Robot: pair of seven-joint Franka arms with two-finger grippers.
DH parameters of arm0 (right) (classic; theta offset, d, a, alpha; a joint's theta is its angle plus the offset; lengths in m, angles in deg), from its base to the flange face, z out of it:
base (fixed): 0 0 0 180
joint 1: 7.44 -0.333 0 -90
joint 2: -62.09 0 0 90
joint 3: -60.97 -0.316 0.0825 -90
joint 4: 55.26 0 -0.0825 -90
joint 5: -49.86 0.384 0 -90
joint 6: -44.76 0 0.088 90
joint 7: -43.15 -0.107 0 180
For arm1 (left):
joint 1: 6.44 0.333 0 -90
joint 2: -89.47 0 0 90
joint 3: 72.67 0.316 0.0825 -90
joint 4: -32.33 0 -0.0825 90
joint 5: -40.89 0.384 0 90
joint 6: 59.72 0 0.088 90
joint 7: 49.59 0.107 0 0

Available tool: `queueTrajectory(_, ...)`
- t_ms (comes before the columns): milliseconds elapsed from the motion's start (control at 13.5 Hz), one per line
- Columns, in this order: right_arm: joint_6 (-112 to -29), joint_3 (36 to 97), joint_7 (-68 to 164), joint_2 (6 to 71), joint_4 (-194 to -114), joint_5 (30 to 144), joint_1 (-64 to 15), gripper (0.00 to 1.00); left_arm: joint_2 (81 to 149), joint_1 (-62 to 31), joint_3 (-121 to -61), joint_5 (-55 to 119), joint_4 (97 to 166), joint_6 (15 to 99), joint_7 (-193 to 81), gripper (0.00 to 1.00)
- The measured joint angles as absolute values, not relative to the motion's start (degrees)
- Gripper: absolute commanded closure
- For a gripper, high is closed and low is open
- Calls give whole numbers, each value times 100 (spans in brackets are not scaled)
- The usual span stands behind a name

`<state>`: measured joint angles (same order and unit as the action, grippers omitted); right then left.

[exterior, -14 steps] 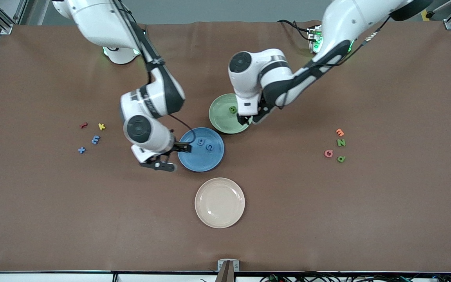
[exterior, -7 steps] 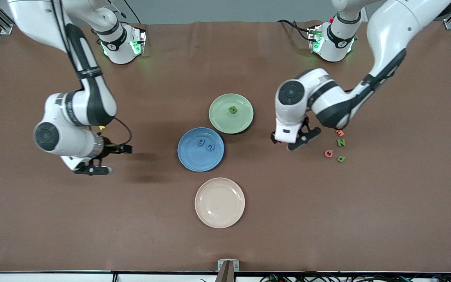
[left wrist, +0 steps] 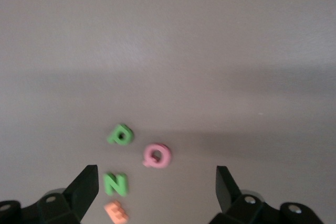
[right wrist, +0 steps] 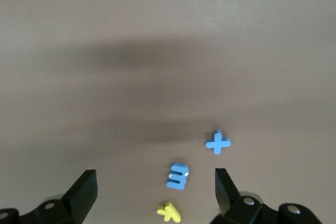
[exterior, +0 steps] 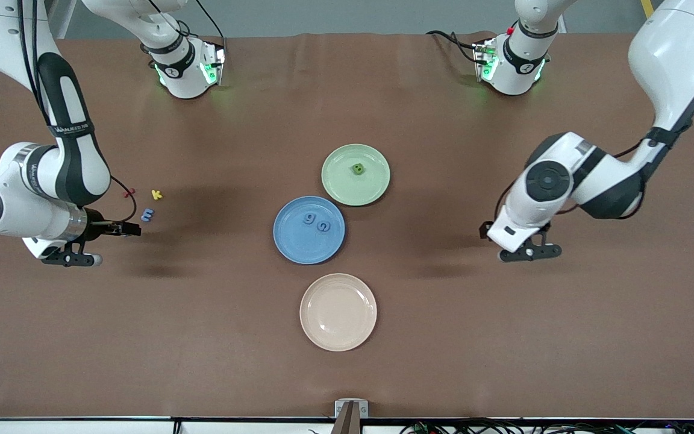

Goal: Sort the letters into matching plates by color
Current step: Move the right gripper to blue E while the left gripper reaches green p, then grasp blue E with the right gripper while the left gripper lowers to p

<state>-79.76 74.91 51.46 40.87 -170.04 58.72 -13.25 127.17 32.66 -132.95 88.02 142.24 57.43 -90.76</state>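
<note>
The blue plate [exterior: 299,247] holds two blue letters [exterior: 309,218] [exterior: 323,226]. The light green plate [exterior: 347,188] holds one green letter [exterior: 358,169]. My right gripper [exterior: 101,244] is open and empty, over the letters at the right arm's end. Its wrist view shows its jaws [right wrist: 155,195] apart, with a blue m [right wrist: 178,176] between them and a blue x [right wrist: 217,142] close by. My left gripper [exterior: 509,242] is open and empty, over the letters at the left arm's end. Its wrist view [left wrist: 157,195] shows a green P [left wrist: 121,134] and a green N [left wrist: 116,183].
A cream plate [exterior: 338,313] lies nearer the front camera than the blue plate. A red letter [exterior: 129,192] and a yellow k [exterior: 156,194] lie beside the blue m [exterior: 147,214]. A pink Q [left wrist: 157,156] and an orange letter [left wrist: 116,212] lie among the green ones.
Both arms have swung away from the plates toward the table's ends. Each open gripper is now over its own group of loose letters. The plates and letters have not moved.
</note>
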Motion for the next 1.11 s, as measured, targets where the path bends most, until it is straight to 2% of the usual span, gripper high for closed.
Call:
queueTrajectory(148,-8275,7496,4986,4150,-17345,5872,-1330,1,12750,3361,-12994,8810,14224,6111,-7951,4)
queueTrajectory(518,-8358,7496,4554,4317,-17762,5872,-1340,2,12905,3368,-12315,8815,14227,6848,-5726,6)
queueTrajectory(961,-9256,7494,4512,4317,-18393,5868,-1341,7,13119,3770,-12259,8815,14409,6998,-4444,19)
queueTrajectory(1109,-9414,7488,4512,4302,-18540,5862,-1345,17,13198,3871,-12260,8815,14502,7124,-4384,20)
